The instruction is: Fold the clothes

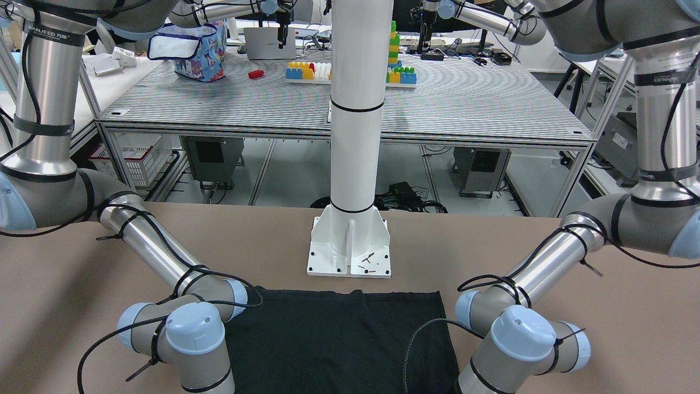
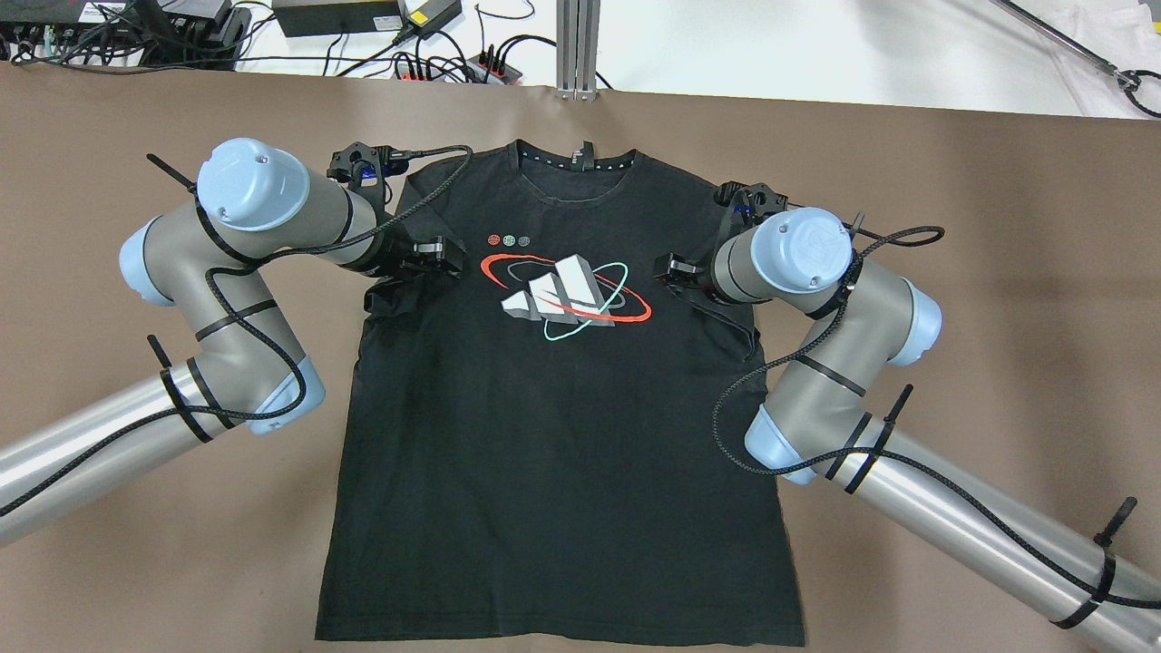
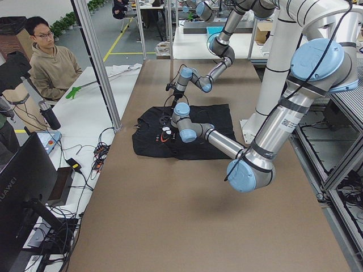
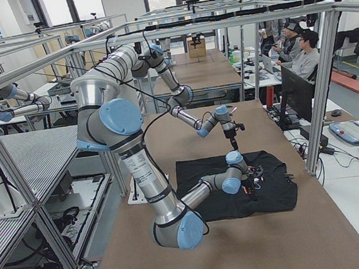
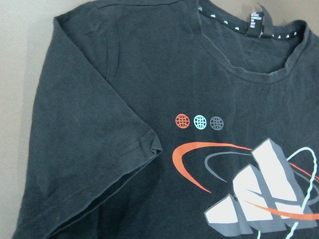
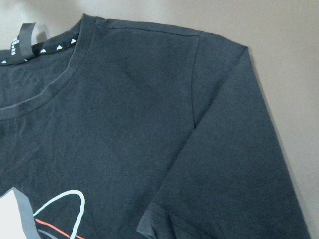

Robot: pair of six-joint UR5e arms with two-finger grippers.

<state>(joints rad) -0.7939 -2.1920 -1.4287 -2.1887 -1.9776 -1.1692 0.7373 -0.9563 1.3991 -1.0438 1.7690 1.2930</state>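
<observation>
On the brown table (image 2: 998, 227), a black short-sleeved T-shirt with a red, white and teal chest print (image 2: 562, 408) lies flat, collar away from the robot. The left gripper (image 2: 434, 256) and right gripper (image 2: 676, 274) sit over opposite sleeves. Whether either is clenched cannot be told.

Brown table (image 2: 998, 272) bears black T-shirt (image 2: 562, 435) (spread flat), white pillar base (image 1: 350, 246).

HUAWEI on monitor (image 3: 20, 190); WANJEED on arm band (image 1: 54, 35).
</observation>
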